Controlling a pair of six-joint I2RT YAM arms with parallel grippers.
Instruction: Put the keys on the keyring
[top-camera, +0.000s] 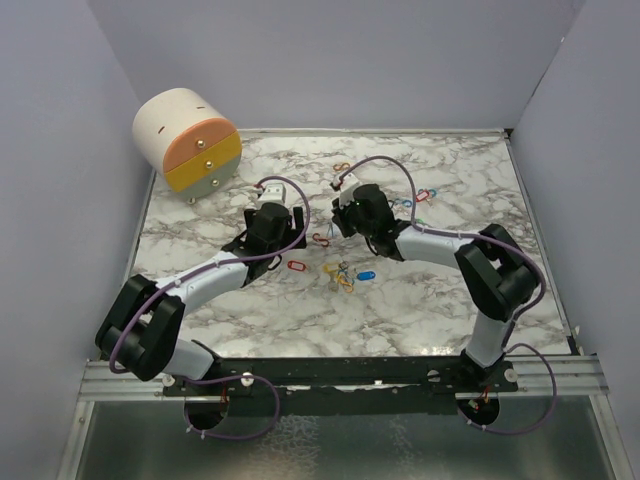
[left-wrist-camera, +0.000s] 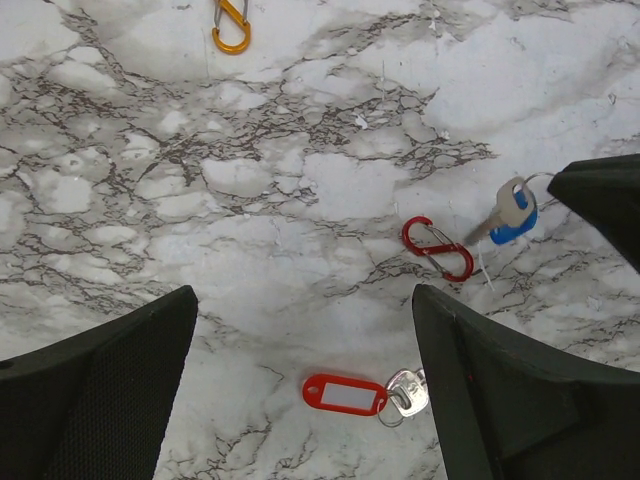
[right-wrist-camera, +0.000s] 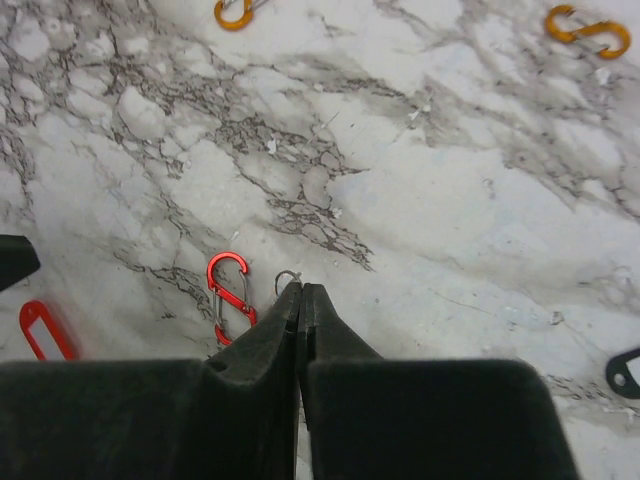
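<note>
A red-tagged key (left-wrist-camera: 345, 395) lies on the marble between the fingers of my open left gripper (left-wrist-camera: 303, 290), touching neither; it also shows as the red tag (top-camera: 296, 266). My right gripper (right-wrist-camera: 300, 287) is shut, and a thin wire ring (right-wrist-camera: 287, 277) pokes out at its tips. In the left wrist view that ring carries a blue-capped key (left-wrist-camera: 513, 210) beside the right finger (left-wrist-camera: 600, 205). A red carabiner keyring (right-wrist-camera: 230, 295) lies just left of the right gripper's tips. More keys (top-camera: 345, 275) with a blue tag (top-camera: 365, 273) lie bunched near the middle.
A round cream drawer box (top-camera: 190, 140) with orange and yellow fronts stands at the back left. Orange carabiners (right-wrist-camera: 588, 30) lie farther out, one more orange carabiner (left-wrist-camera: 230, 25) ahead of the left gripper. A black clip (right-wrist-camera: 625, 372) sits at the right.
</note>
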